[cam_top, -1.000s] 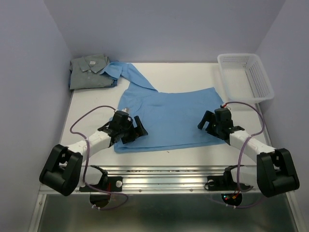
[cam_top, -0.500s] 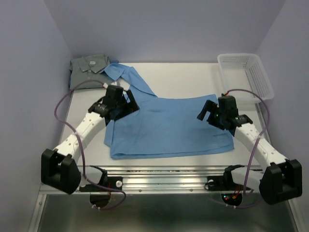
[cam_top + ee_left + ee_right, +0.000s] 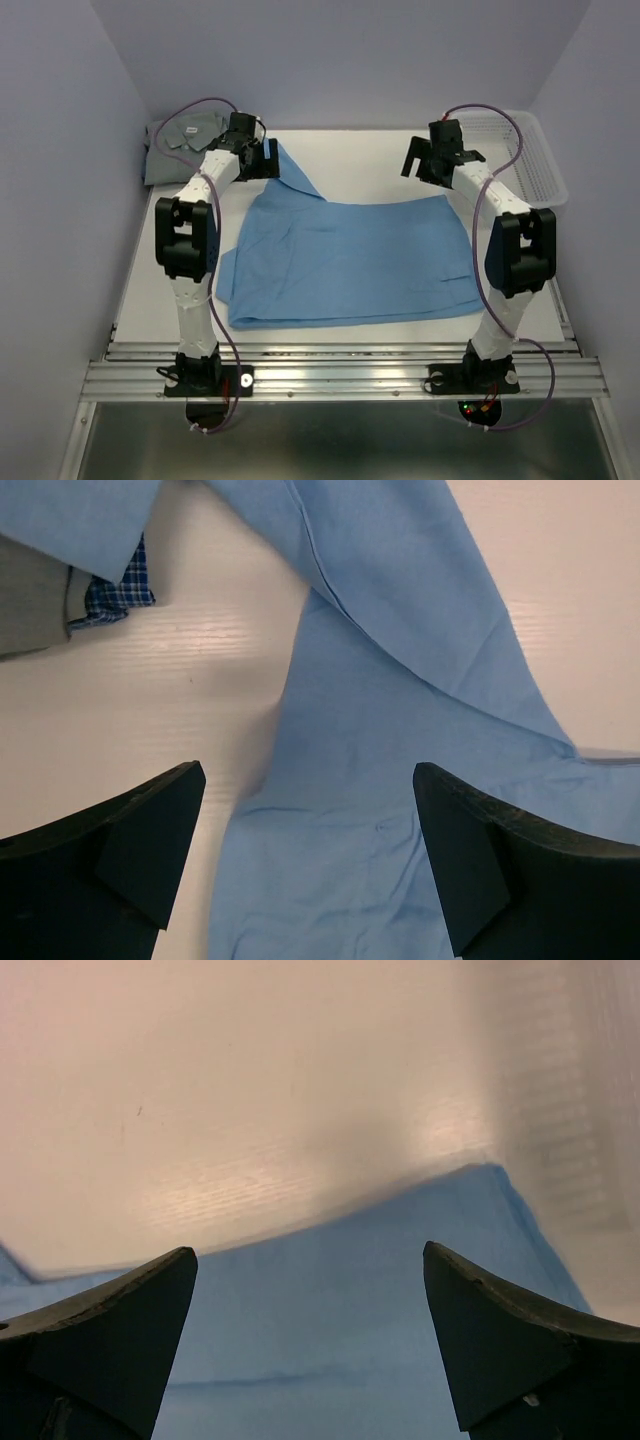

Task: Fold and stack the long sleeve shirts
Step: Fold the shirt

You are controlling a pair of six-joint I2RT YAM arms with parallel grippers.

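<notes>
The light blue shirt [image 3: 345, 260] lies spread on the table, one sleeve running up to the far left. It also shows in the left wrist view [image 3: 400, 780] and the right wrist view [image 3: 350, 1300]. The grey-green shirt [image 3: 175, 150] lies folded in the far left corner; its edge shows in the left wrist view [image 3: 30, 610]. My left gripper [image 3: 262, 160] is open and empty above the blue sleeve. My right gripper [image 3: 428, 168] is open and empty above the shirt's far right edge.
A white mesh basket [image 3: 525, 150] stands at the far right, close behind my right arm. A blue checked cloth patch [image 3: 115, 590] peeks out beside the grey-green shirt. Bare table [image 3: 370, 160] lies between the grippers at the back.
Both arms have swung from above the shirt to the far side of the table. The blue shirt has shifted and spread wider toward me. Both grippers stay open and empty.
</notes>
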